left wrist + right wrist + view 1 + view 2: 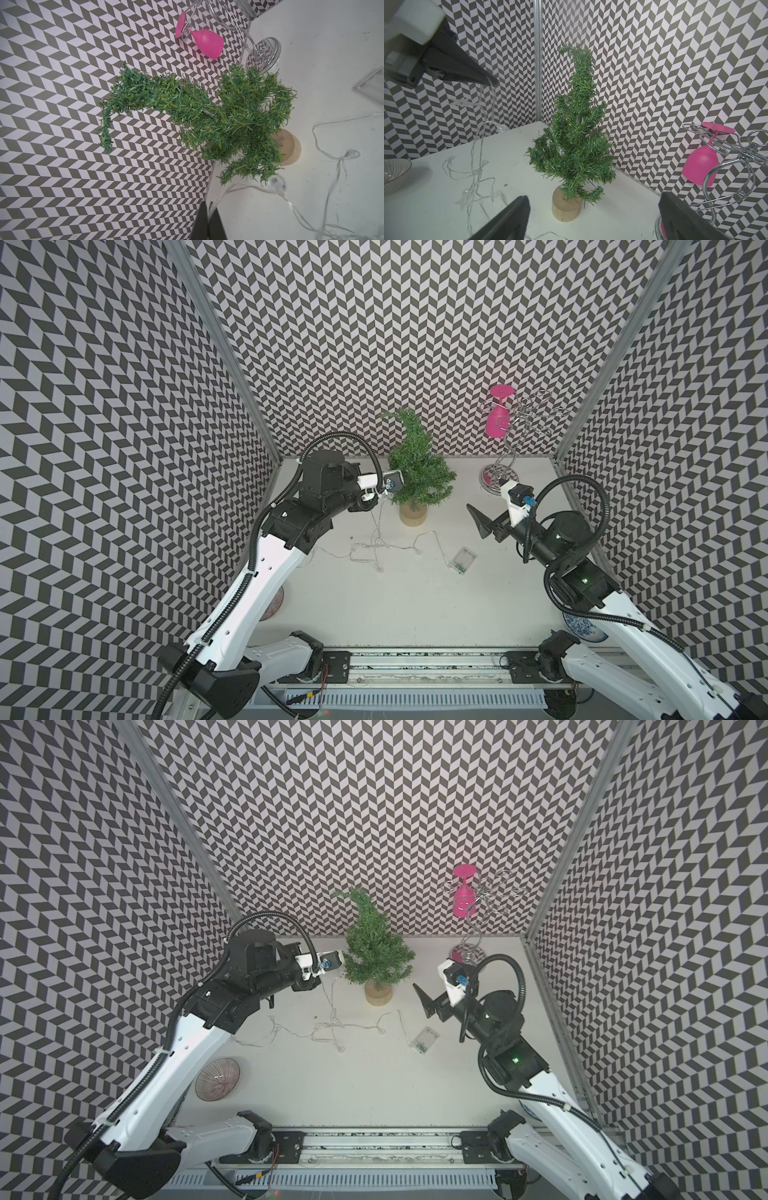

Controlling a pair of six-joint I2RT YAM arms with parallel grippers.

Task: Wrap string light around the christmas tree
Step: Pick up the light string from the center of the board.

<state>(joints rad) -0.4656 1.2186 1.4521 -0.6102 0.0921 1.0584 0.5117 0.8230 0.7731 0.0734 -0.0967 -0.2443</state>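
**Strand pinched beside the tree, ready for the first turn**

The left gripper [491, 81] is closed tight on the string light [332, 1026], holding a thin loop of it in the air just beside the tree [417, 472], high up on its left flank. From the pinch the wire drops to the table [415, 614], where most of it lies in a loose tangle in front of the tree. The battery box [463, 561] rests flat at the far end, nearer the right arm. The right gripper [484, 522] stands wide and empty, aimed at the tree from the other side.

None of the wire touches the branches yet, so the wrapping looks barely begun. The wire is so fine and clear that I can't tell whether one strand or two is in the pinch.

To do this turn well, I'd carry the wire round the back of the tree, pressed lightly into the needles so that they catch it. The right gripper could take it there. Go slowly: the tangle may snag and tug. The tree looks light on its small wooden base [412, 516], and a sharp pull could tip it.
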